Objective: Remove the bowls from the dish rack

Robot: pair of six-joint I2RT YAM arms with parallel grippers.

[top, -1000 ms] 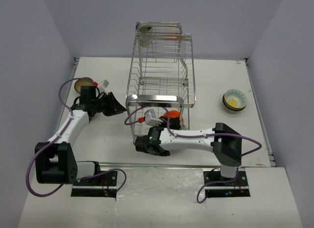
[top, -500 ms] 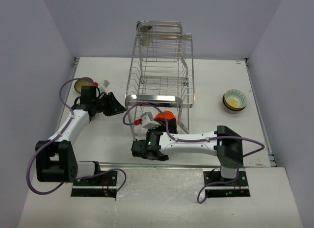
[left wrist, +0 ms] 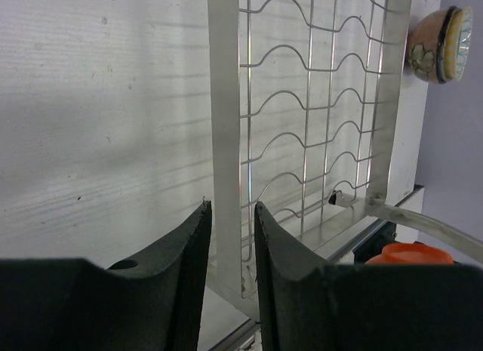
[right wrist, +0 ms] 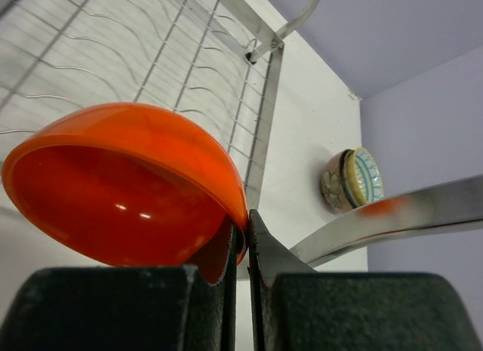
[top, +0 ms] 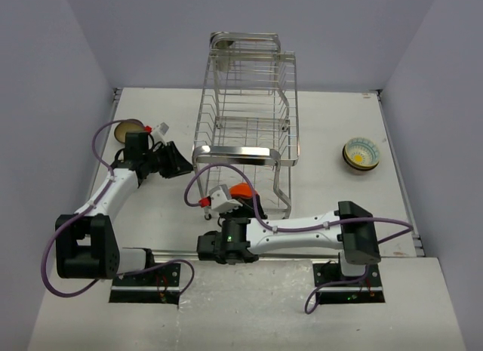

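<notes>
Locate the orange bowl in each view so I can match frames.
Top external: orange bowl centre, at the dish rack's near end.
Left wrist: orange bowl bottom right, only partly showing.
Right wrist: orange bowl fills the left, rim pinched by the right gripper.
Shared landmark: pale patterned bowl, on the right in all three.

A white table takes up most of the view. Its painted top is matte, with faint streaks like wood grain and a few dark specks up close. A thin metal strip runs along its right edge. Pale lavender walls close it in: a back wall, a left wall and a right wall. Beyond the near edge lies a whitish ledge.
</notes>
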